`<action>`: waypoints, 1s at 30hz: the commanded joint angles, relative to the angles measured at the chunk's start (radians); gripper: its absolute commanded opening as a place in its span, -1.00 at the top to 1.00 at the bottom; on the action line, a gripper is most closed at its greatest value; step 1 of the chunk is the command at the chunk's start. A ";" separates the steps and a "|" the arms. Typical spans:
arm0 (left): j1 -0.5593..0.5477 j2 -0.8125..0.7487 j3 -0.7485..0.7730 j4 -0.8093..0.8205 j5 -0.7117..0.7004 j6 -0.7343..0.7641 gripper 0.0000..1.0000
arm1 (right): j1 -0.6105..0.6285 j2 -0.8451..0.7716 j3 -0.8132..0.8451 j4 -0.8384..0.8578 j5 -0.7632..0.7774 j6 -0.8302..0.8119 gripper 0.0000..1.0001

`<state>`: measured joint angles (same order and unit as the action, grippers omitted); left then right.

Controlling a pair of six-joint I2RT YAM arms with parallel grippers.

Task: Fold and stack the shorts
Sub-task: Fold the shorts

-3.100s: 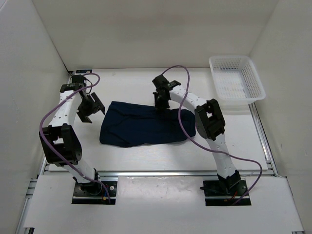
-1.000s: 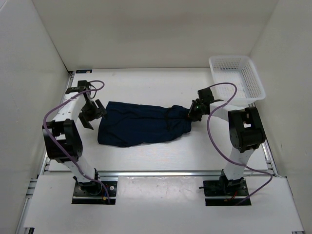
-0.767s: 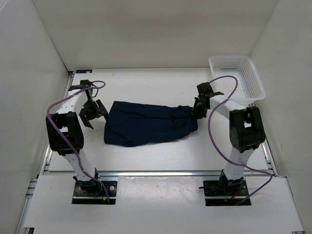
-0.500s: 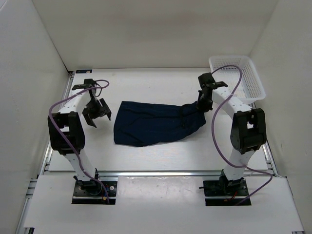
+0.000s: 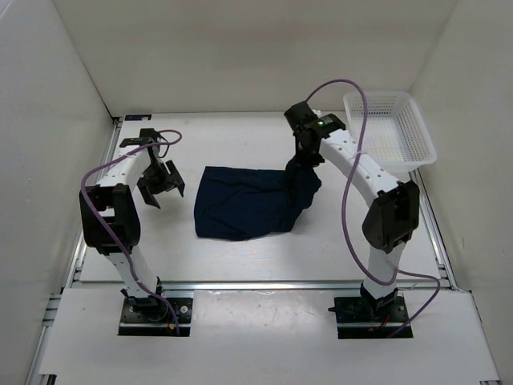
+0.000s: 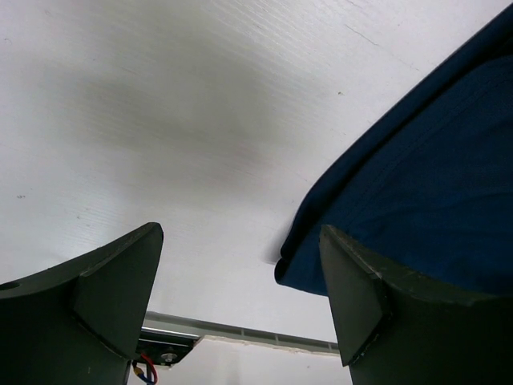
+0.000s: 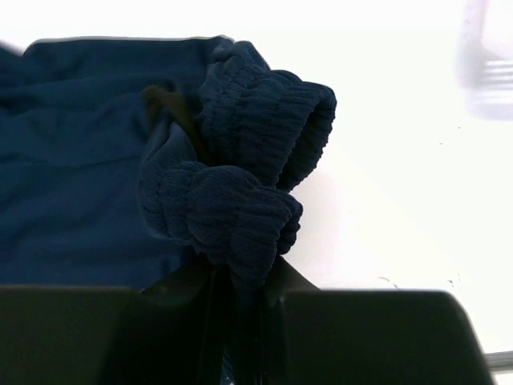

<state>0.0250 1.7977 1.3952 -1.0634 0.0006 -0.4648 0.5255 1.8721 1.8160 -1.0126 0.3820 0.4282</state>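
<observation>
The dark navy shorts (image 5: 244, 204) lie on the white table in the middle, their right end lifted. My right gripper (image 5: 303, 154) is shut on the ribbed waistband (image 7: 240, 200) and holds it bunched above the table, over the right part of the cloth. My left gripper (image 5: 163, 183) is open and empty, just left of the shorts' left edge (image 6: 417, 200), apart from it. In the left wrist view the fingers (image 6: 120, 289) stand wide with bare table between them.
A white mesh basket (image 5: 389, 132) stands at the back right corner. White walls close in the table on three sides. A metal rail (image 5: 264, 285) runs along the near edge.
My right gripper has lifted the waistband and carried it left and back, over the shorts, which slid right and bunched shorter. My left gripper has shifted slightly right, still open.
</observation>
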 commanded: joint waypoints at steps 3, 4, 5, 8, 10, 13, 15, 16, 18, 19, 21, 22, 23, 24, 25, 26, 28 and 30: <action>0.001 -0.043 -0.005 0.014 0.027 0.012 -0.80 | 0.106 0.119 0.182 -0.136 0.083 0.017 1.00; 0.001 -0.043 -0.005 0.014 0.027 0.012 -0.80 | 0.138 0.137 0.242 -0.150 0.095 0.017 1.00; 0.001 -0.052 -0.005 0.005 0.027 0.012 -0.80 | 0.152 0.157 0.271 -0.161 0.095 0.017 1.00; 0.001 -0.063 0.017 -0.032 0.036 0.003 -0.80 | 0.192 0.232 0.383 -0.210 0.104 0.026 1.00; 0.001 -0.096 0.027 -0.041 0.036 0.003 -0.80 | 0.205 0.274 0.425 -0.221 0.104 0.035 1.00; 0.001 -0.155 0.045 -0.067 0.055 -0.006 -0.80 | 0.225 0.320 0.500 -0.241 0.095 0.044 1.00; 0.001 -0.182 0.056 -0.089 0.076 -0.006 -0.80 | 0.234 0.350 0.549 -0.250 0.086 0.044 1.00; 0.001 -0.205 0.070 -0.089 0.076 -0.015 -0.80 | 0.243 0.351 0.565 -0.259 0.077 0.044 1.00; 0.001 -0.230 0.085 -0.113 0.085 -0.015 -0.80 | 0.264 0.375 0.600 -0.259 0.077 0.044 1.00; 0.001 -0.230 0.100 -0.113 0.085 -0.015 -0.80 | 0.265 0.375 0.609 -0.259 0.068 0.044 1.00; 0.001 -0.239 0.111 -0.125 0.085 -0.015 -0.80 | 0.275 0.386 0.631 -0.259 0.067 0.044 1.00; 0.001 -0.248 0.111 -0.125 0.076 -0.015 -0.80 | 0.275 0.386 0.631 -0.259 0.067 0.044 1.00; 0.010 -0.248 0.111 -0.125 0.076 -0.015 -0.80 | 0.275 0.395 0.631 -0.259 0.067 0.044 1.00; 0.010 -0.248 0.099 -0.125 0.076 -0.015 -0.80 | 0.284 0.395 0.640 -0.259 0.067 0.044 1.00; 0.010 -0.248 0.090 -0.125 0.076 -0.015 -0.80 | 0.284 0.395 0.640 -0.259 0.067 0.053 1.00; 0.022 -0.248 0.074 -0.125 0.076 -0.015 -0.80 | 0.284 0.383 0.640 -0.259 0.067 0.053 1.00; 0.023 -0.257 0.059 -0.115 0.087 -0.015 -0.80 | 0.294 0.372 0.640 -0.248 0.067 0.053 1.00; 0.032 -0.258 0.047 -0.106 0.087 -0.015 -0.80 | 0.294 0.361 0.640 -0.239 0.067 0.053 1.00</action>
<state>0.0433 1.5776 1.4590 -1.1755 0.0689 -0.4767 0.8124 2.2646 2.4073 -1.2594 0.4423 0.4694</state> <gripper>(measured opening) 0.900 0.177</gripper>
